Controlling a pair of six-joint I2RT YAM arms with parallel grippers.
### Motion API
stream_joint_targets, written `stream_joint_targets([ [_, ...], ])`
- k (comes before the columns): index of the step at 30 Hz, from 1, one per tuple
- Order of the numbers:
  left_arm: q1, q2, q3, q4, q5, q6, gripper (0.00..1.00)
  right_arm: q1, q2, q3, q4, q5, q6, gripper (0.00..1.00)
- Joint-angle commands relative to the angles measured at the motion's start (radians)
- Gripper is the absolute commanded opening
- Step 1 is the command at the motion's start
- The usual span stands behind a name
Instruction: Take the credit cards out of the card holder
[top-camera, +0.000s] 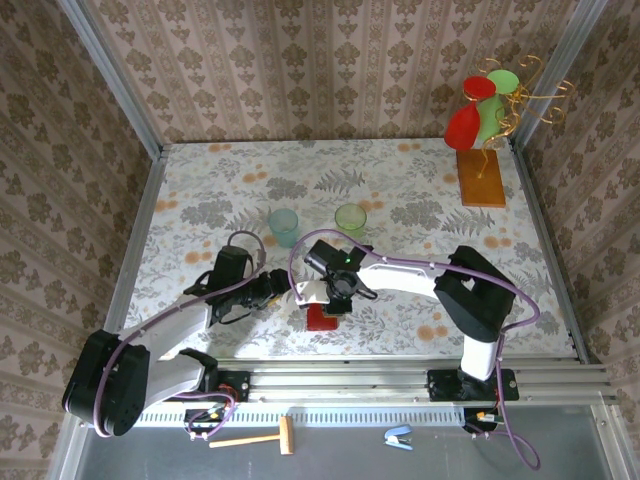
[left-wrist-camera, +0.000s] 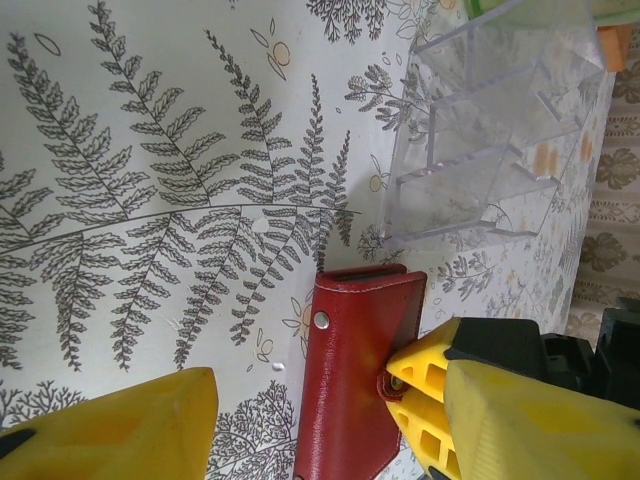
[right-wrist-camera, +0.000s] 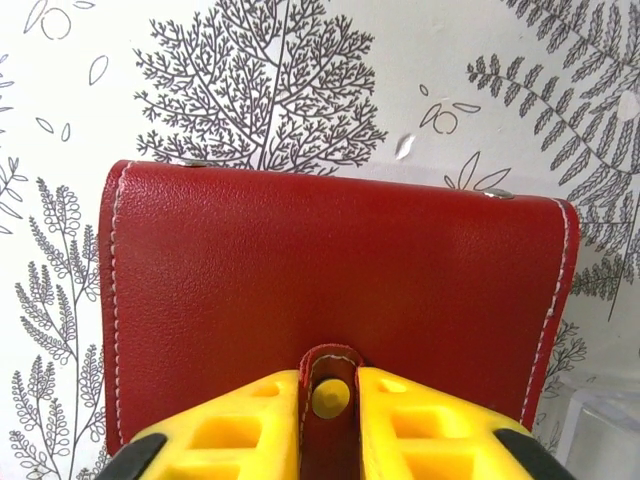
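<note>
1. At the right long edge of the card holder (right-wrist-camera: 330, 260), the right gripper (right-wrist-camera: 330, 415) pinches the small tab (right-wrist-camera: 330, 365). One yellow finger (right-wrist-camera: 240, 435) presses on each side of it, and the jaws are nearly together.
2. The card holder lies flat and folded shut on the fern-printed table (top-camera: 430, 190). Its red cover faces up, with white stitching along the short edges and a metal stud (right-wrist-camera: 497, 194) near each end of the left long edge.
3. To the left of the card holder, the left gripper (left-wrist-camera: 330, 405) stands partly open and grips nothing. In its wrist view the card holder runs up between its two fingers. Whether either one touches the cover cannot be told.
4. Just beyond the card holder's far edge stands a clear plastic box (left-wrist-camera: 480, 140), split by clear walls into several compartments. The table's print shows through them.
5. Farther beyond the card holder, a teal cup (top-camera: 283, 226) and a green cup (top-camera: 351, 217) stand upright, near each other but apart. What they hold cannot be made out.
</note>
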Motion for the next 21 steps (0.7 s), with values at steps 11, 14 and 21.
stream_joint_targets([
  [11, -0.015, -0.012, 0.019, -0.022, 0.017, -0.021, 0.62, 0.031, -0.107, -0.164, 0.273, -0.054, 0.121, 0.04],
  [14, -0.034, -0.009, 0.024, -0.022, 0.006, -0.031, 0.62, 0.035, -0.137, -0.217, 0.357, -0.054, 0.149, 0.00],
  [21, -0.107, 0.017, 0.036, -0.009, -0.032, -0.072, 0.62, 0.044, -0.204, -0.353, 0.586, -0.030, 0.215, 0.00],
])
